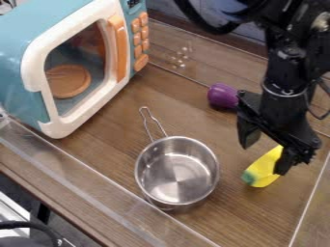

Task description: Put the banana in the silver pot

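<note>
The yellow banana (264, 169) with a green tip lies on the wooden table at the right, just right of the silver pot (177, 172). The pot stands empty, with its wire loop handle pointing up-left. My black gripper (280, 152) hangs open right above the banana's upper end, one finger on each side, with nothing held. The fingers hide part of the banana's top end.
A toy microwave (71, 60) with an orange panel fills the upper left. A purple toy eggplant (225, 95) lies behind the gripper, partly hidden by the arm. A clear barrier (77, 183) edges the table (91, 145) at the front and right.
</note>
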Robot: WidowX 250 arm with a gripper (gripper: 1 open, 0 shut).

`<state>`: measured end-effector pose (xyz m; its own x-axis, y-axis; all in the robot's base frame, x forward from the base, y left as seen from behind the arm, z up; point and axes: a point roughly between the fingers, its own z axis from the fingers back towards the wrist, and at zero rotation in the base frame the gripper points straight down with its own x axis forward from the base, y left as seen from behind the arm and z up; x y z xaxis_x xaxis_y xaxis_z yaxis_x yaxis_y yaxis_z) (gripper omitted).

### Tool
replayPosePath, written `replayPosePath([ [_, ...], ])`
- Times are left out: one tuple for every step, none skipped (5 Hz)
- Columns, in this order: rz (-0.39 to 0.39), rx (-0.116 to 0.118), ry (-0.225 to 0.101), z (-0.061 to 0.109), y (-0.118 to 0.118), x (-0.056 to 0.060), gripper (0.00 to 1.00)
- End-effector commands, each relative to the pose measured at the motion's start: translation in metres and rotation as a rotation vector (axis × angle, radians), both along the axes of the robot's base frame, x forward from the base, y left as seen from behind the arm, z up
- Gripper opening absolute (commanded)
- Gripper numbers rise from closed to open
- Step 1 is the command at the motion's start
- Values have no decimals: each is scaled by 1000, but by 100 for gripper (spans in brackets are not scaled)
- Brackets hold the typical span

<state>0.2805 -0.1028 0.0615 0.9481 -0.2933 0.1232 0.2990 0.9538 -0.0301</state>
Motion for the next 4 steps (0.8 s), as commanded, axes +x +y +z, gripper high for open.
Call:
replayPosePath([
  [-11, -19, -19, 3, 8, 6, 100],
  [-39, -25, -7, -2, 0, 4, 0],
  [-78, -26, -7, -3, -8, 4, 100],
  [-134, -25, -11, 2, -20, 0, 100],
])
